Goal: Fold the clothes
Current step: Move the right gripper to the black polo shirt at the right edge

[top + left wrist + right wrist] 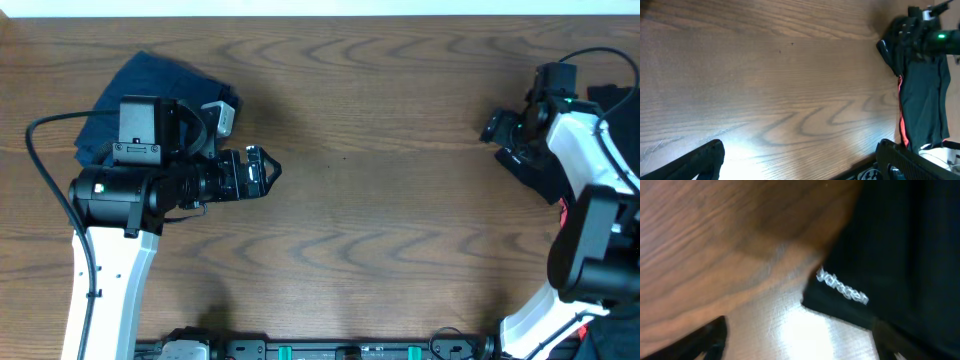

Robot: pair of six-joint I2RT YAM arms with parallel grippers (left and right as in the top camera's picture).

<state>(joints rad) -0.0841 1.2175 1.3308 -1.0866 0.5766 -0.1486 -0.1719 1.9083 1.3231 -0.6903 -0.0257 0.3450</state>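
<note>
A black shirt lies at the table's right edge (541, 176), partly under my right arm. In the right wrist view its edge with a small white logo (842, 288) lies just ahead of my right gripper (797, 342), which is open and empty over bare wood. In the overhead view that gripper (497, 128) hovers at the shirt's left edge. A black garment with a coral line (922, 100) hangs at the table edge in the left wrist view. A folded navy garment (140, 85) lies at the back left, behind my left gripper (262, 172), which is open and empty (800, 165).
The wooden table (380, 210) stretches between the two arms. More dark cloth (615, 100) lies at the far right edge. A black cable (40, 160) loops beside the left arm. The front rail with arm bases (350, 350) runs along the near edge.
</note>
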